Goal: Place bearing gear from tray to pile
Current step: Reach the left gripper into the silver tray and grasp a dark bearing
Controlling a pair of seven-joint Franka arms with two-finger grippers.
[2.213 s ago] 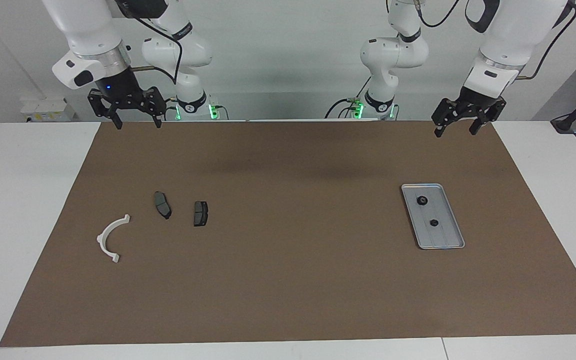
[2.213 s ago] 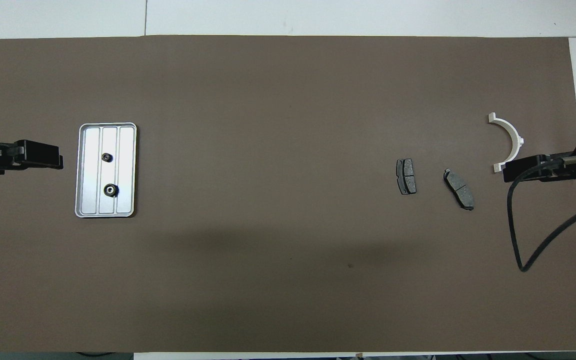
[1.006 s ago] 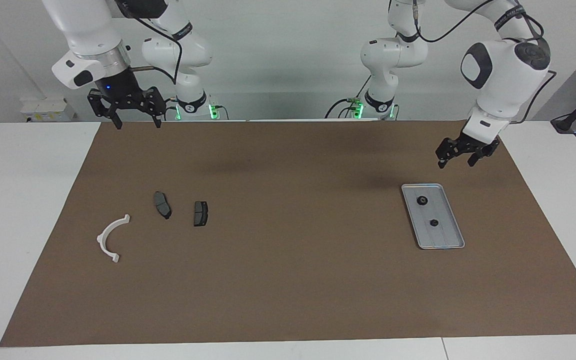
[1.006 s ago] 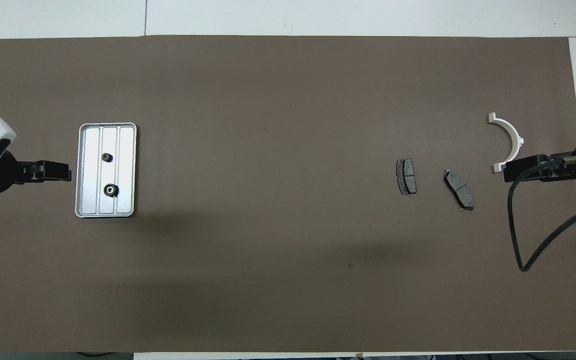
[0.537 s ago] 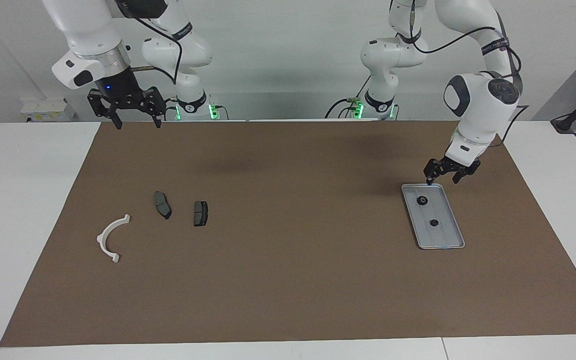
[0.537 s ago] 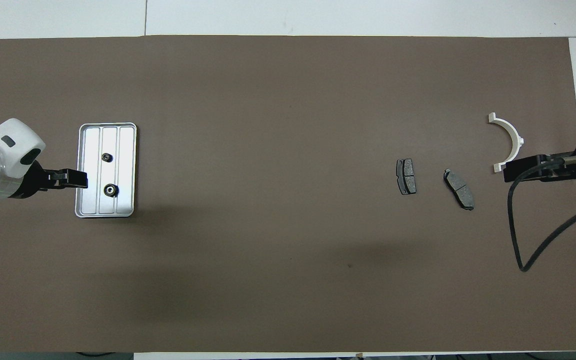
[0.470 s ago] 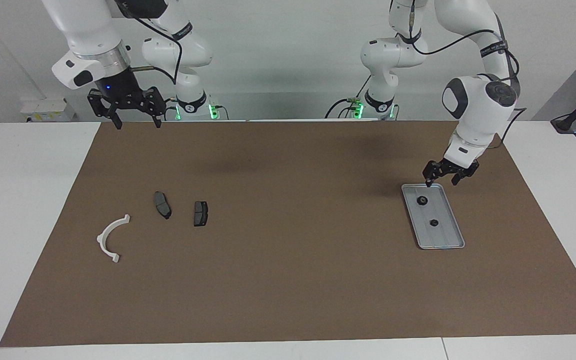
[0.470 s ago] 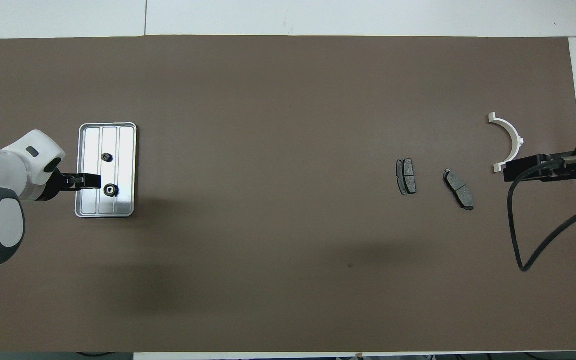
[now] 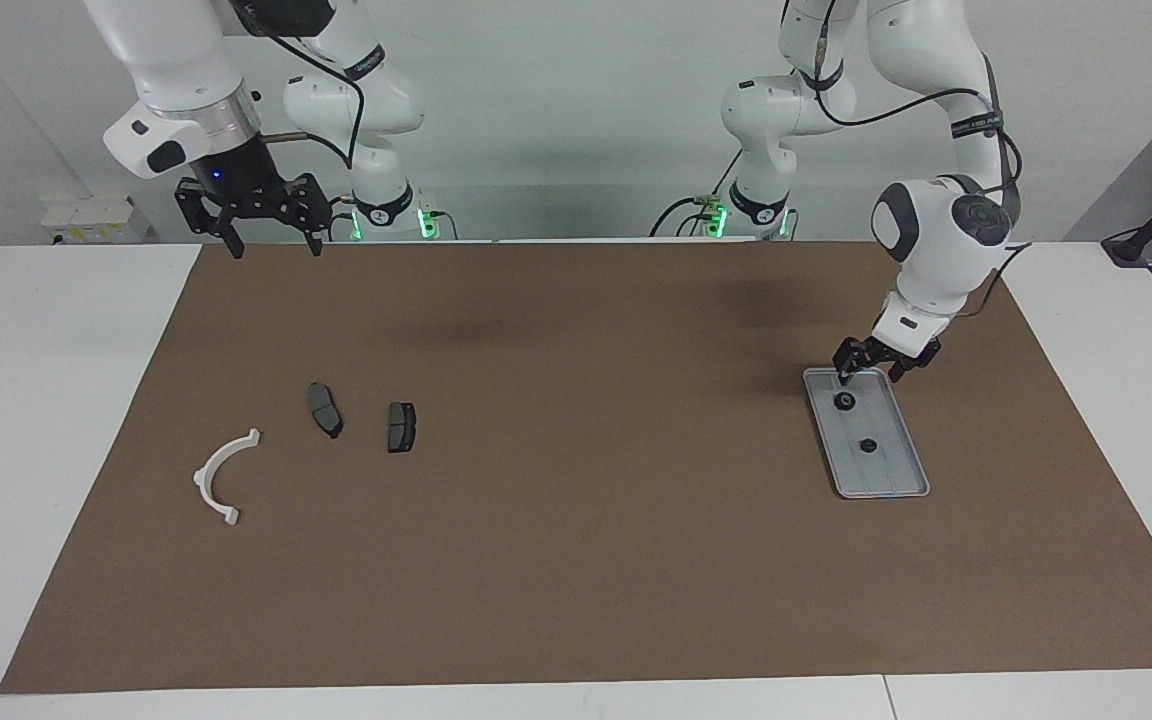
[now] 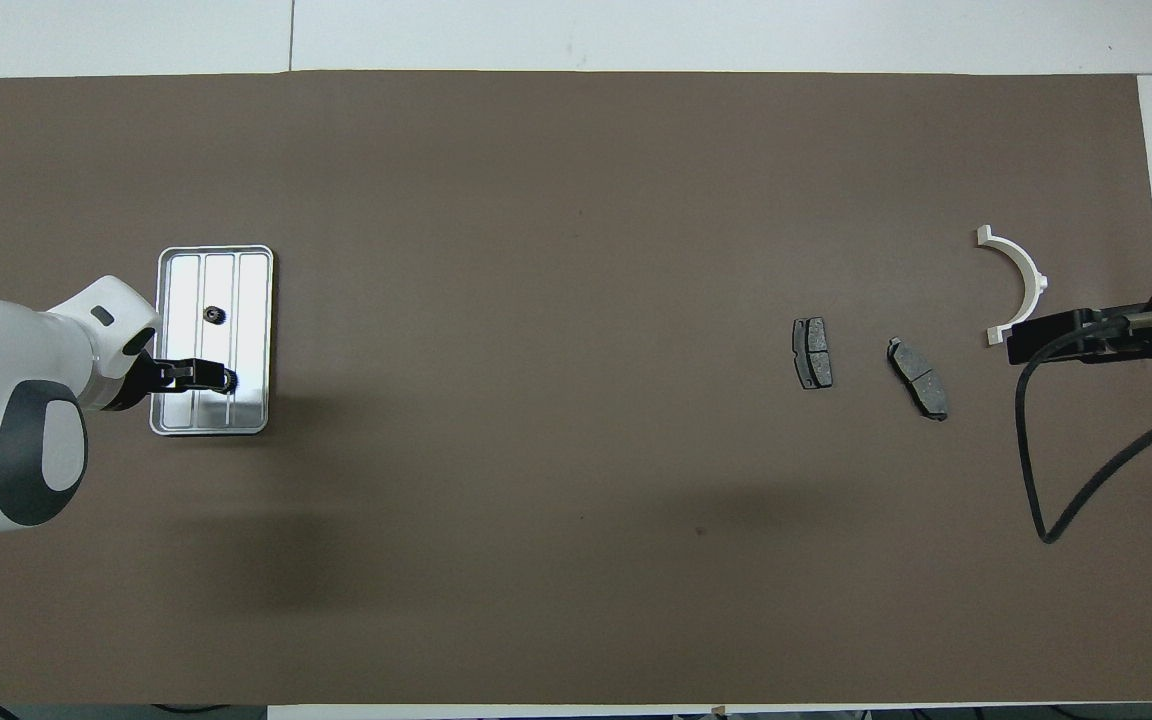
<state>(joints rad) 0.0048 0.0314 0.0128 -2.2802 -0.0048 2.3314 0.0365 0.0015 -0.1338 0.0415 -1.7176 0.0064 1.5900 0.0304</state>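
Note:
The silver tray (image 9: 893, 470) (image 10: 254, 290) lies toward the left arm's end of the table with two small dark bearing gears in it. One gear (image 9: 845, 401) (image 10: 225, 381) is nearer to the robots, the other (image 9: 867, 446) (image 10: 214, 314) farther. My left gripper (image 9: 870, 378) (image 10: 204, 375) hangs open just above the nearer gear at the tray's near end, holding nothing. The pile lies toward the right arm's end: a white bracket (image 9: 221, 478) (image 10: 1021, 272) and two brake pads (image 9: 325, 409) (image 9: 401, 426). My right gripper (image 9: 276, 247) (image 10: 1041, 340) waits open, raised over the mat's edge by the robots.
A brown mat (image 9: 576, 520) covers most of the white table. A black cable (image 10: 1031, 480) hangs from the right arm over the mat. The wide middle of the mat holds nothing.
The left arm has swung down and in from the mat's corner until its gripper is low over the tray's nearer gear. The right arm and all the parts have stayed still.

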